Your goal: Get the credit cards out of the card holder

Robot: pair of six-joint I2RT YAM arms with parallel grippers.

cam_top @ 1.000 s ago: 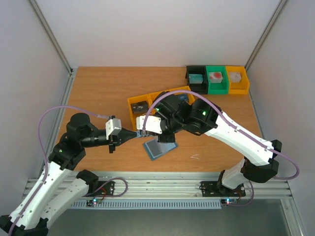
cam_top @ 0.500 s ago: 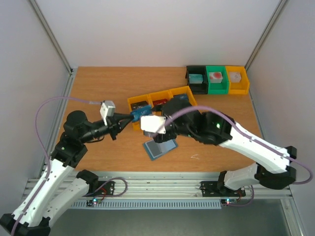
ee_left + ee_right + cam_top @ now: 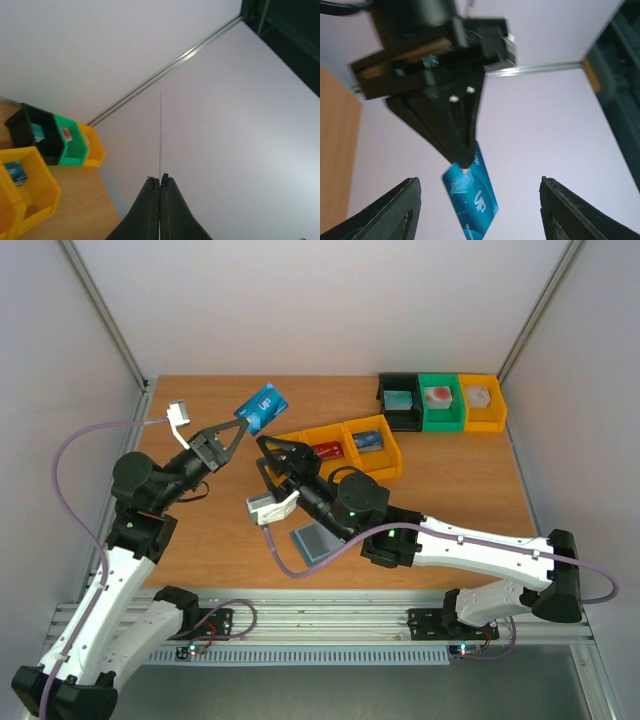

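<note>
The left claw (image 3: 240,426) pinched the blue credit card (image 3: 262,406) by one edge, high above the counter (image 3: 212,540) and well apart from the card holder (image 3: 318,542) lying open below; the right claw (image 3: 277,447) gaped nearby. This card seemed freed; next it needed setting down, perhaps in a yellow bin (image 3: 388,462). It looked thin, glossy, white-lettered.

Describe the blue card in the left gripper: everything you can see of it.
The blue card is a small, thin rectangle that looks like glossy plastic, bright blue with white lettering that reads like "UP". The smaller print on it is too small to read. It hangs in the air above the table, tilted, and is pinched at its lower end by the left gripper, whose jaws are shut on it. From the left wrist it shows edge-on as a thin line. Nothing else touches it.
</note>
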